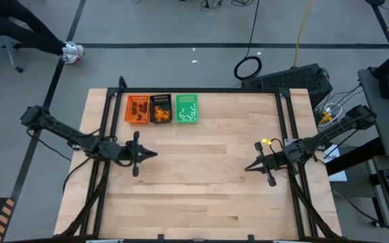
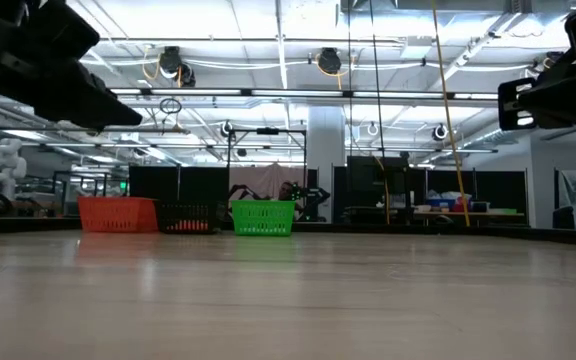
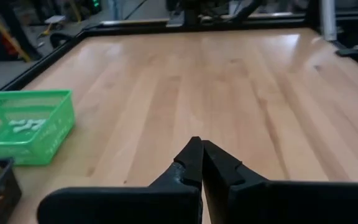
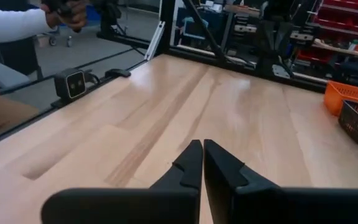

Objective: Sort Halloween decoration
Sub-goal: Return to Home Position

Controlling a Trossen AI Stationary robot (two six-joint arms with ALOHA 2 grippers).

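The left hand (image 1: pixel 151 154) hung above the table's (image 1: pixel 201 196) left side, closed tight; the right hand (image 1: pixel 248 167) hung opposite, closed too. Far off, dark brown blobs (image 1: pixel 139 108) filled the orange tray (image 1: pixel 128 110), orange blobs (image 1: pixel 161 113) the black tray (image 1: pixel 161 96), white sticks (image 1: pixel 186 115) the green tray (image 1: pixel 186 96).

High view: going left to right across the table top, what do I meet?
orange tray → black tray → green tray → right gripper, shut. The left gripper, also shut, spans the same stretch as the orange and black trays, so it has no clear place in the order.
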